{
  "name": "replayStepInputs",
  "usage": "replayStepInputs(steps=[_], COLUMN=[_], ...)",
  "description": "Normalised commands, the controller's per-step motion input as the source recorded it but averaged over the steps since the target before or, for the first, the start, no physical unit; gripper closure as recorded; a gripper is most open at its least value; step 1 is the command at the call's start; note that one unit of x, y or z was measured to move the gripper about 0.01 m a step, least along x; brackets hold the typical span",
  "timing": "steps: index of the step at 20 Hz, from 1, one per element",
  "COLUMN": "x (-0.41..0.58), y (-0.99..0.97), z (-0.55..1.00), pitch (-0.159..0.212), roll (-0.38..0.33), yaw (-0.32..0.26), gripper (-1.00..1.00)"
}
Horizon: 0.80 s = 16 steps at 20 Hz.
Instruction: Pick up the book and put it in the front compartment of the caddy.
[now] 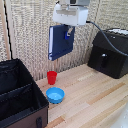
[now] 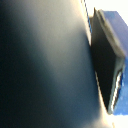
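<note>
Navy book (image 1: 60,43) hangs upright in the air, clamped at its top edge by the tool (image 1: 68,31), well above the table (image 1: 95,95). Black fabric caddy (image 1: 20,95) sits at the exterior view's left, both compartments open on top, book not in it. Red cup (image 1: 52,77) and light-blue bowl (image 1: 55,95) stand on the table just beside the caddy. Glossy black box (image 1: 110,59) at the exterior view's right. Wrist view is blurred: dark cover, blue edge (image 2: 112,30).
</note>
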Motion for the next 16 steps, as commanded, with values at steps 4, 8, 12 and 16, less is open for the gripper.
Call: replayStepInputs(steps=[4, 8, 12, 16], x=[0.000, 0.000, 0.000, -0.030], y=[0.74, 0.74, 0.73, 0.78], z=[0.13, 0.12, 0.16, 0.20], pitch=[0.000, 0.008, 0.001, 0.000], roll=[0.000, 0.000, 0.000, 0.000], yaw=[-0.137, -0.128, -0.129, -0.105], gripper=[1.00, 1.00, 1.00, 1.00])
